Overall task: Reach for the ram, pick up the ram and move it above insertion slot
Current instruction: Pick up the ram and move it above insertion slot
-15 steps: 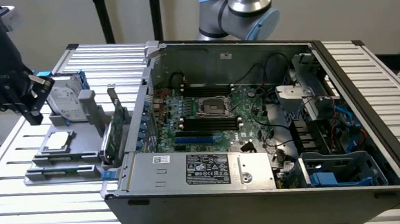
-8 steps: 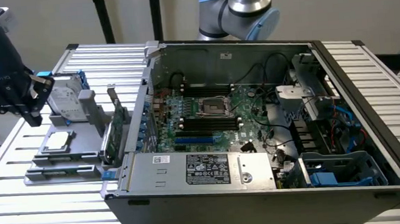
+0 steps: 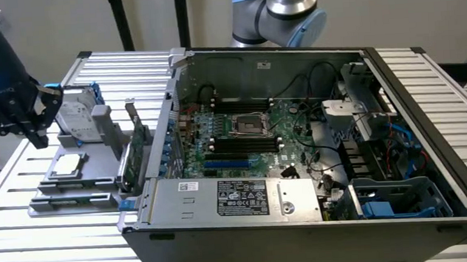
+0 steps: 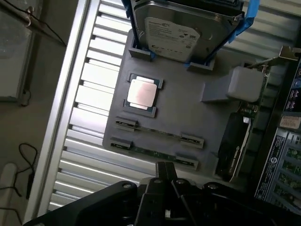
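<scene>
Two ram sticks stand on edge in the grey holder (image 4: 188,108): one ram (image 4: 157,133) next to the CPU, the other ram (image 4: 153,153) closer to my gripper (image 4: 164,172). My gripper is shut with nothing in it and hovers above the holder, just short of the nearer stick. In the exterior view the gripper (image 3: 37,140) hangs at the far left, beside the hard drive and above the holder (image 3: 90,170). The insertion slot (image 3: 246,143) is one of several parallel black sockets on the motherboard inside the open case, well to the exterior view's right of the gripper.
The holder also carries a hard drive (image 4: 178,30), a CPU (image 4: 141,92) and an upright green expansion card (image 3: 134,146) close to the case wall (image 3: 165,141). A blue socket (image 3: 223,165) lies beside the black ones. Cables and a power supply (image 3: 237,198) fill the case. The arm's base (image 3: 283,9) stands behind it.
</scene>
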Controlling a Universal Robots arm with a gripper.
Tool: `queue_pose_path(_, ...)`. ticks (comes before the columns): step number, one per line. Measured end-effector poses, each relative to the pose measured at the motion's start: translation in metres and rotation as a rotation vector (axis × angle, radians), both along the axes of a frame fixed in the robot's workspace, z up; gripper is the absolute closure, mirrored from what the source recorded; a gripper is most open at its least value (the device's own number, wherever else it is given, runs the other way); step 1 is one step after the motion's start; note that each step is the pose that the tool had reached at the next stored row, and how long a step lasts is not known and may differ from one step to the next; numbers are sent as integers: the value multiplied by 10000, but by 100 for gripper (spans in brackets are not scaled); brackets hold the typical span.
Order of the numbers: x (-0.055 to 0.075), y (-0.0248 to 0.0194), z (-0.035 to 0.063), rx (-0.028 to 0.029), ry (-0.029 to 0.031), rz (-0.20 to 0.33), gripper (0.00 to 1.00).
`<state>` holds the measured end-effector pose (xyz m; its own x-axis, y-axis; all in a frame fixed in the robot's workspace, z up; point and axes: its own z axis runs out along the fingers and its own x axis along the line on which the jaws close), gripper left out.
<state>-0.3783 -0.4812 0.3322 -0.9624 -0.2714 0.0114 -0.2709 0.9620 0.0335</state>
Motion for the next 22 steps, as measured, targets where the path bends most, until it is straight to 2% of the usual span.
queue_pose_path(22, 0, 0, -9, 0, 0, 4011, 89)
